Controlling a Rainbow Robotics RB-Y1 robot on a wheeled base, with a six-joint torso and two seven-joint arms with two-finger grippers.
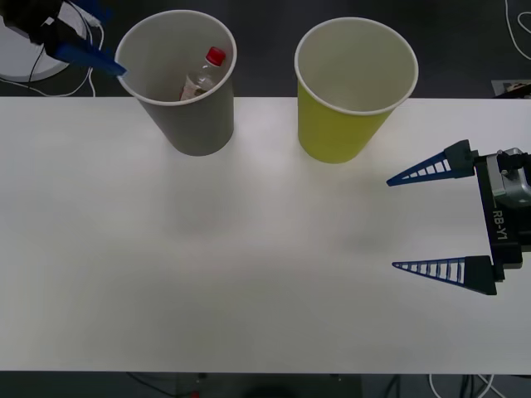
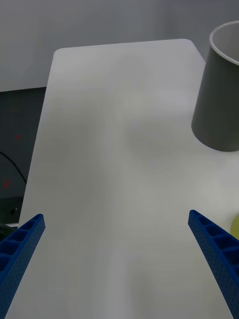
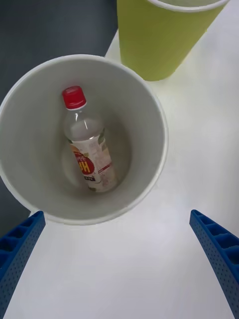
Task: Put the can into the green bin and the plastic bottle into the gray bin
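Left end effector (image 1: pixel 87 46) and right end effector (image 1: pixel 392 222) agape

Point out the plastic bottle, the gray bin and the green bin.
plastic bottle (image 3: pixel 88 154): left wrist view, on its label.
gray bin (image 1: pixel 199 124): front view, outer wall.
green bin (image 1: pixel 336 133): front view, outer wall.

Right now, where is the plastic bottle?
The plastic bottle lies inside the gray bin, leaning on its wall with the red cap up, at the table's far left, beside the green bin.

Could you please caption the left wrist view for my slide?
Plastic bottle lying inside the gray bin, open left end effector above.
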